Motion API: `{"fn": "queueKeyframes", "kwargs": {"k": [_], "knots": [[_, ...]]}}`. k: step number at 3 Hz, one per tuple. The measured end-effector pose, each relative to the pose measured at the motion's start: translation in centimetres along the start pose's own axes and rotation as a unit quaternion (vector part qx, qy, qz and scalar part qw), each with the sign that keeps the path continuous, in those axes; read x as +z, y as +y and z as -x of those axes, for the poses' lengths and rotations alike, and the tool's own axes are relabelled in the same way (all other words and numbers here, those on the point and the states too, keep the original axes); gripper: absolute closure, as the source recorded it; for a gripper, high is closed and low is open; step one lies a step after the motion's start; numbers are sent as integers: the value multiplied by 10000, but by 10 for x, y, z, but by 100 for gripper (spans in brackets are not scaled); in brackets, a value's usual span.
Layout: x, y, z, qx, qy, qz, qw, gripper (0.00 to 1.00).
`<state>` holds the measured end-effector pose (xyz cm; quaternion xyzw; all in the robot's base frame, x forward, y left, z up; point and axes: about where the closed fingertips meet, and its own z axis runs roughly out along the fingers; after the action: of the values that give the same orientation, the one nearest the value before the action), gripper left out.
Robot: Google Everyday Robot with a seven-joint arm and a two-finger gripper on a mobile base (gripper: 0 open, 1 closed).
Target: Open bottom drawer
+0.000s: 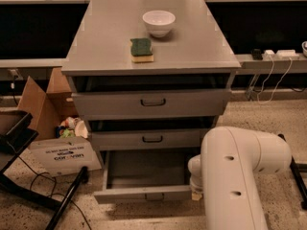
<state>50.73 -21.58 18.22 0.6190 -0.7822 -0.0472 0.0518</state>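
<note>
The gripper (195, 194) is almost wholly hidden behind the robot's white arm (240, 176). Only a small pale piece, probably part of it, shows at the right front corner of the bottom drawer (124, 194). The arm also covers the drawer's right side and is cut off by the lower edge. The black stand (13, 132) runs off the left edge. The things inside the cardboard box (41, 104) are too small to tell.

bottom drawer (139, 194) | grey, slim front, dark handle | pulled out | gripper (196, 193) at right front corner
</note>
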Motion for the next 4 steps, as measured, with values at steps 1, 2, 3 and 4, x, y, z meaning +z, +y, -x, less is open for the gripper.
{"fn": "queueKeyframes", "kwargs": {"k": [1,2,3,4], "knots": [[-6,18,-19,219,133,53,9997,96],[-4,24,-26,282,167,99,9994,100],[-4,44,-43,493,278,255,9981,100],[-4,44,-40,497,280,256,9980,100]]}}
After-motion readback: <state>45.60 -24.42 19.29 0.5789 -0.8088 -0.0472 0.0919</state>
